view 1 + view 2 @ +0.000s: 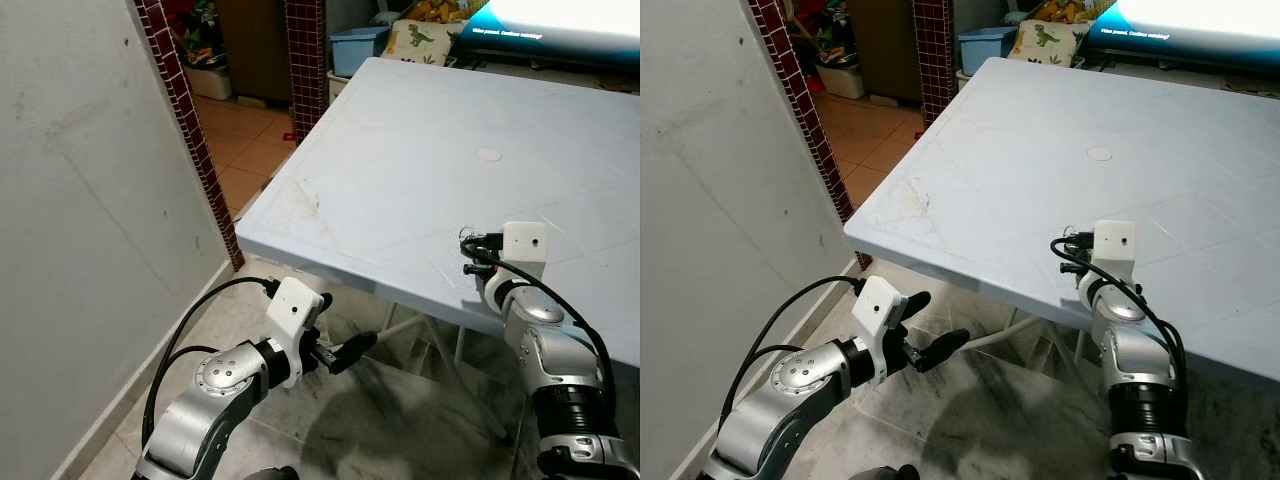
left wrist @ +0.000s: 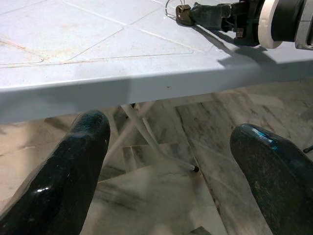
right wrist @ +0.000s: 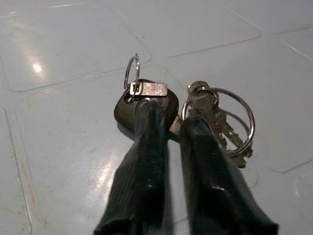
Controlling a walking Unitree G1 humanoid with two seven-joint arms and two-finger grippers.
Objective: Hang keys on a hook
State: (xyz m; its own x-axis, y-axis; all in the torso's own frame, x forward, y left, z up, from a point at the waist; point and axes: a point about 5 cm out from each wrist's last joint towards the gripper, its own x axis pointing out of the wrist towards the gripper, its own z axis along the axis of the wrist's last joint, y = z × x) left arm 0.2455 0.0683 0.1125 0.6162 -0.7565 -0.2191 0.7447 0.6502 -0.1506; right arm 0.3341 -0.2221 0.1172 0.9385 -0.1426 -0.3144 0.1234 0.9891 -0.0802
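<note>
A bunch of keys with a dark fob and two metal rings lies on the white plastic table, near its front edge. My right gripper rests low on the tabletop, its two black fingers slightly apart over the bunch between the fob and the large ring. The left wrist view looks across at the same keys and the right gripper above the table's edge. My left gripper hangs a little above and in front of that edge, open, with nothing between its fingers.
A grey wall stands close on the left, ending in a dark red tiled pillar beside a doorway. White table legs cross under the table over a marbled floor. A blue box and cushions sit behind the table.
</note>
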